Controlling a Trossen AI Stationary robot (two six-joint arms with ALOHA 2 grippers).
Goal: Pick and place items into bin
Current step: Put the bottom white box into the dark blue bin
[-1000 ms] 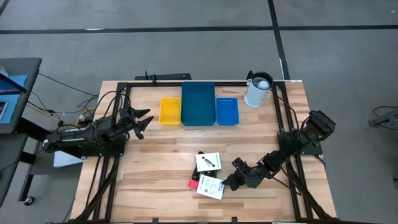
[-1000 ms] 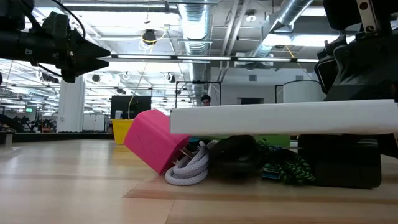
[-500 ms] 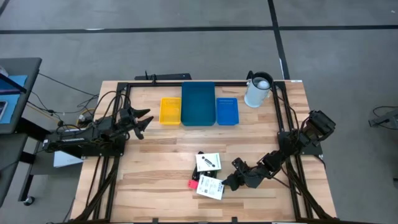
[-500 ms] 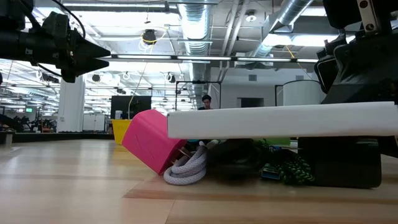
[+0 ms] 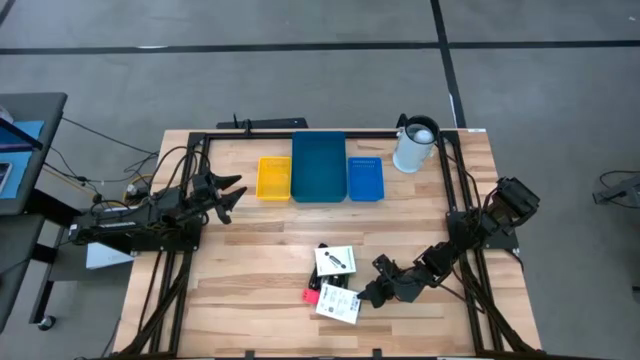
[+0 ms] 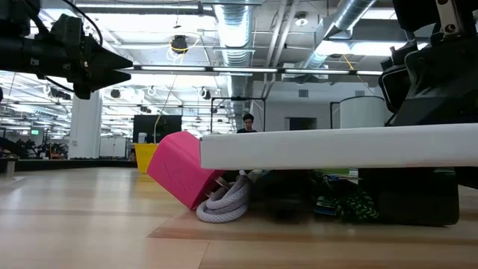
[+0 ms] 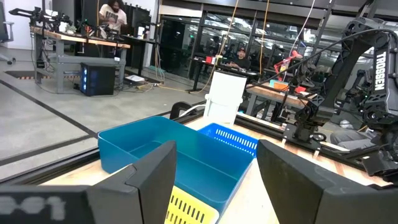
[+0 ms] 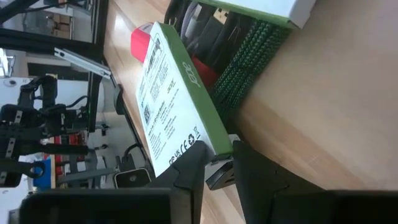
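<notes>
My right gripper (image 5: 367, 293) is low near the table's front, shut on a flat white box with black print and a green side (image 5: 338, 302), which also shows in the right wrist view (image 8: 168, 106). A pink-red piece (image 6: 179, 172), a white cord (image 6: 224, 203) and a green-black braided cord (image 6: 347, 200) lie under and beside the box. A second white card (image 5: 335, 261) lies just behind them. My left gripper (image 5: 232, 192) is open and empty, above the table's left side near the yellow bin (image 5: 273, 178). My right gripper pinches the white box's right end (image 8: 211, 146) between its two fingers, across the box's thin side. The fingers come in slanting downward from the table's right. The box (image 6: 336, 146) sits nearly level above the cords and other items under it.
The large blue bin (image 5: 319, 167) stands at the back middle, between the yellow bin and a small blue basket (image 5: 365, 178). A white jug (image 5: 415, 146) stands at the back right. Black frame rails run along the table's edges.
The white box in my right gripper has shifted slightly toward the table's left, and the pink-red piece beside it has been nudged the same way. The left arm has kept still.
</notes>
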